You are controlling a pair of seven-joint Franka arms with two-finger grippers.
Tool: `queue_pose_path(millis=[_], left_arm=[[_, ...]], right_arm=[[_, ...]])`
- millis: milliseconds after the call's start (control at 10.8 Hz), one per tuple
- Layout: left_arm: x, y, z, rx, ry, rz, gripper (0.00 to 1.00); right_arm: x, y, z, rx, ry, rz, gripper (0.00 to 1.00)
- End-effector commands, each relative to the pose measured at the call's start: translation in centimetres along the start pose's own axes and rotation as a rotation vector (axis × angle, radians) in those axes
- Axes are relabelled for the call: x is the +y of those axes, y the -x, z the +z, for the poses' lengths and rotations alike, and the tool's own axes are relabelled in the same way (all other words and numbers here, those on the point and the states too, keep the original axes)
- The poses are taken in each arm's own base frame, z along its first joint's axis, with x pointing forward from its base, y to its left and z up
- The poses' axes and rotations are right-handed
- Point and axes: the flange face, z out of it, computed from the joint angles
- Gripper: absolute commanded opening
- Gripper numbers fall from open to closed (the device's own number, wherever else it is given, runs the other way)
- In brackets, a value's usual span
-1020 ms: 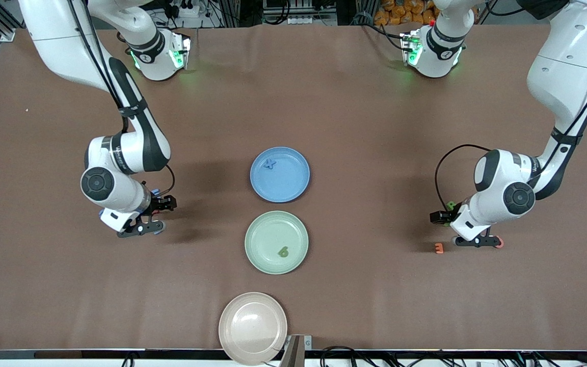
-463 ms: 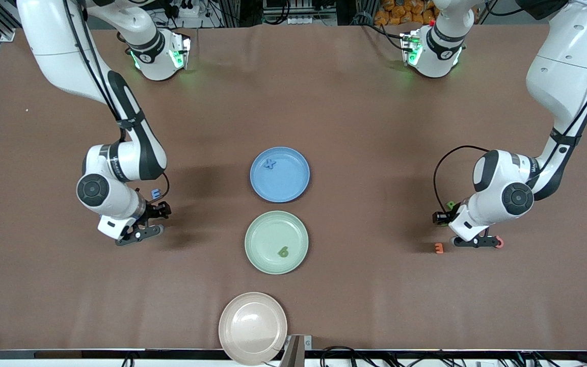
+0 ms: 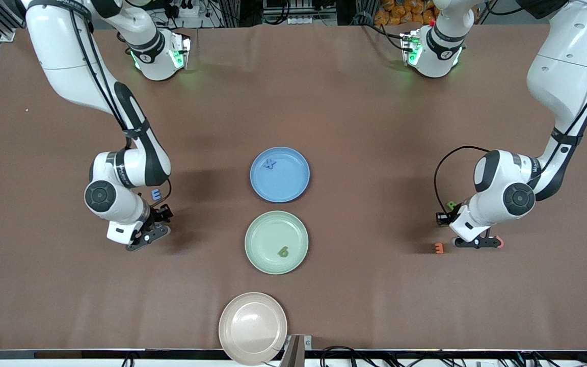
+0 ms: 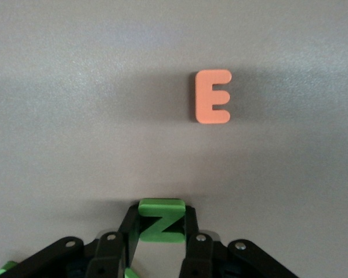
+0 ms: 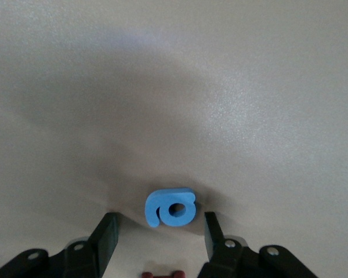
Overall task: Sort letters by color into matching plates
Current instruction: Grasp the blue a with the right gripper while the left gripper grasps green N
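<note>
Low over table (image 3: 324,92), left gripper (image 4: 160,243) fingers clamped on green Z (image 4: 160,222); right gripper (image 5: 160,238) fingers apart, straddling blue letter (image 5: 170,208).

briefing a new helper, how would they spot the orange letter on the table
Look at the left arm's end of the table, where the left claw sits low. The orange letter E lies flat beside it, nearer the plates; the green letter there is between the claw's fingers.
</note>
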Motion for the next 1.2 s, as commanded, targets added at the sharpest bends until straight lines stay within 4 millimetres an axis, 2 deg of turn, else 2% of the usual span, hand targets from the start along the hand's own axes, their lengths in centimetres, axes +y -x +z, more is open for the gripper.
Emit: queue_pose_path(millis=[0,185,278,371,463,649,834,1020,1112], left_arm=[[2.3,-1.6,-1.7,0.036,0.037,-0.008,0.0],[5.7,-2.0,-2.7,0.042,0.095,-0.037,0.0],[6.4,-2.1,-2.8,0.042,0.104,-0.062,0.0],[8.7,-1.8,-2.4,0.034,0.116,-0.076,0.0],[11.3,-2.4,-2.8,0.044,0.14,-0.105,0.0],[17.3,-2.3,-2.4,0.047,0.161,-0.153,0.0],[21.9,-2.1,-2.2,0.08,0.198,-0.205,0.0],[27.0,-0.9,-2.3,0.146,0.265,-0.256,0.0],[28.7,-0.4,-2.1,0.17,0.299,-0.274,0.0]], right_arm=[[0.5,-0.4,0.2,0.009,0.003,-0.027,0.65],[0.5,-0.4,0.1,0.01,0.004,-0.027,0.64],[0.5,-0.5,0.1,0.01,0.003,-0.026,0.63],[0.5,-0.7,-0.1,0.015,0.005,-0.027,0.62],[0.5,-0.9,-0.1,0.017,0.006,-0.028,0.62],[0.5,-0.9,-0.1,0.018,0.004,-0.039,0.61],[0.6,-1.2,-0.1,0.024,0.006,-0.043,0.6],[0.4,-1.3,0.0,0.025,0.005,-0.046,0.47],[0.5,-1.2,0.0,0.024,0.006,-0.047,0.38]])
